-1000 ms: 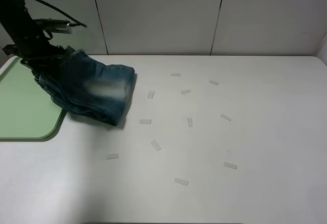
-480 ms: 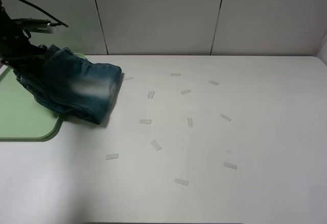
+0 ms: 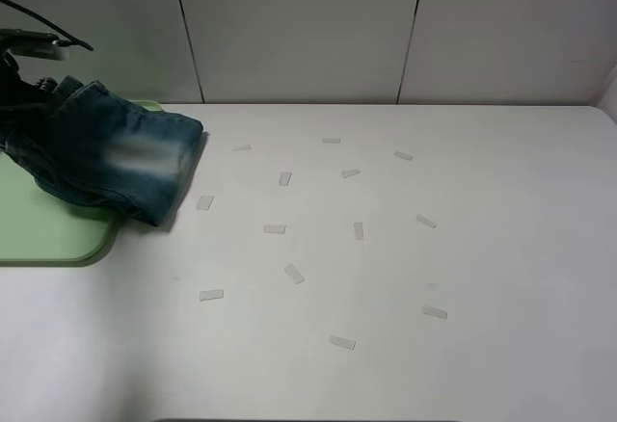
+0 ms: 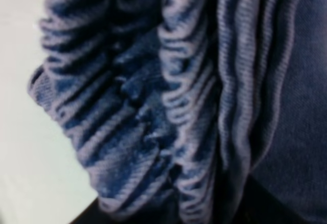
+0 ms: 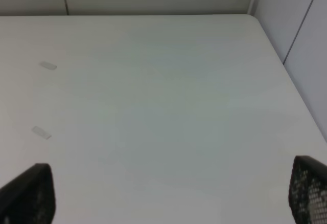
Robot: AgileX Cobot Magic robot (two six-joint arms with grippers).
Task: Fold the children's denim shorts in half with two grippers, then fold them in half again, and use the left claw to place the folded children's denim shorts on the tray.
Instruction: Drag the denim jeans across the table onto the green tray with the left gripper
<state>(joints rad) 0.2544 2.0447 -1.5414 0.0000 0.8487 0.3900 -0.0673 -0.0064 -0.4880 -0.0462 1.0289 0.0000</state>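
The children's denim shorts [image 3: 120, 160] hang as a folded bundle at the far left, their left part over the pale green tray [image 3: 53, 239] and their right end past the tray's edge above the table. My left gripper [image 3: 15, 85] is shut on the bundle's left end, mostly hidden by the cloth and the frame edge. The gathered waistband [image 4: 148, 106] fills the left wrist view, very close. In the right wrist view my right gripper [image 5: 163, 193] stands open over bare table, with both fingertips [image 5: 25, 193] wide apart and nothing between them. It does not show in the exterior high view.
Several small white tape strips [image 3: 275, 229] lie scattered across the white table's middle and right. A grey panelled wall [image 3: 299, 27] runs along the back edge. The table's far right corner [image 5: 250, 17] meets a side wall.
The left arm has carried the folded shorts to the left, from partly over the tray to farther over it. Two strips that the bundle had covered now show.
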